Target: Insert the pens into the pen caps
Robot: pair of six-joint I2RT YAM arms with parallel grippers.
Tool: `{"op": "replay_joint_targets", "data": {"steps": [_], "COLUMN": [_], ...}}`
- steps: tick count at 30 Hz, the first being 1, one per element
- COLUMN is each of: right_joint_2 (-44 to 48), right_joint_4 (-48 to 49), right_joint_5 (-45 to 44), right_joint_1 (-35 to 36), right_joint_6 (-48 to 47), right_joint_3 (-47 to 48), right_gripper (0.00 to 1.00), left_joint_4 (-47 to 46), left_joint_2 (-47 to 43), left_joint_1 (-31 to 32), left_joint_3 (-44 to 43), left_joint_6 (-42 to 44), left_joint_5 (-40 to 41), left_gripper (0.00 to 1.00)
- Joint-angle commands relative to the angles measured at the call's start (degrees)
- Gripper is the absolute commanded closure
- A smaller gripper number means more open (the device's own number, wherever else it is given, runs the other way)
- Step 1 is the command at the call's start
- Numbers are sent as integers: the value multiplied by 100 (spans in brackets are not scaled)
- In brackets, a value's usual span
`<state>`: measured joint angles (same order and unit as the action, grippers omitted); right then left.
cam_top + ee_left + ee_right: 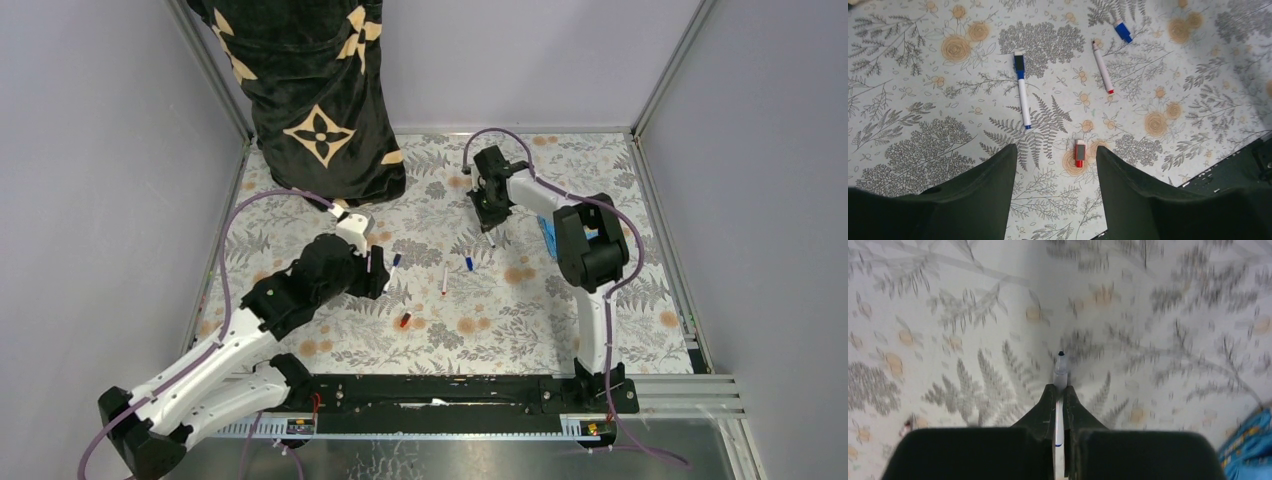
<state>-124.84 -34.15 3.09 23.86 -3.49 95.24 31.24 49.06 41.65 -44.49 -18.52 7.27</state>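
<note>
Black robe (pixel 310 90) drapes onto table (pixel 560 330), behind pens (pixel 444 278)

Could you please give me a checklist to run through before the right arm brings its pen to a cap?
1. Grip: right fingers shut on the held pen: ok.
2. Pen tip sticks out past those fingers: ok.
3. Tip colour, to choose the matching cap: ok, blue.
4. The blue cap lies free on the table: ok.
5. Cap steadied for insertion: not ok; left fingers open, holding nothing.
</note>
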Motion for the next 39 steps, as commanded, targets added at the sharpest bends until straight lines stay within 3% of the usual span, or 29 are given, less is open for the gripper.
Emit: {"op": "replay_joint_targets", "data": {"steps": [1, 8, 13, 19, 27, 39], "right_joint_2": [1463, 3709, 5402, 6788, 6946, 6620], "right_joint_4": [745, 2188, 3942, 5231, 6683, 7312], "right_joint_5": [-211, 93, 698, -620, -1858, -1417], "right_joint_1": [23, 18, 148, 1498, 3054, 3316], "right_joint_6": [299, 1280, 2700, 4116, 4865, 5070], "right_joint_3": [-895, -2862, -4810, -6075, -6487, -6146], "right_gripper": [100, 100, 100, 100, 100, 100], "left_joint_4": [-420, -973, -1644, -2069, -2507, -2522], "left_joint_2": [-528, -884, -875, -623, -344, -233], "left_joint_1": [63, 63, 58, 70, 224, 278], "left_joint_3": [111, 174, 144, 71, 203, 274], "left_joint_6": [-12, -396, -782, -956, -1067, -968], "left_joint_5": [-46, -667, -1109, -1489, -1786, -1883], "left_gripper": [34, 32, 32, 31, 31, 31]}}
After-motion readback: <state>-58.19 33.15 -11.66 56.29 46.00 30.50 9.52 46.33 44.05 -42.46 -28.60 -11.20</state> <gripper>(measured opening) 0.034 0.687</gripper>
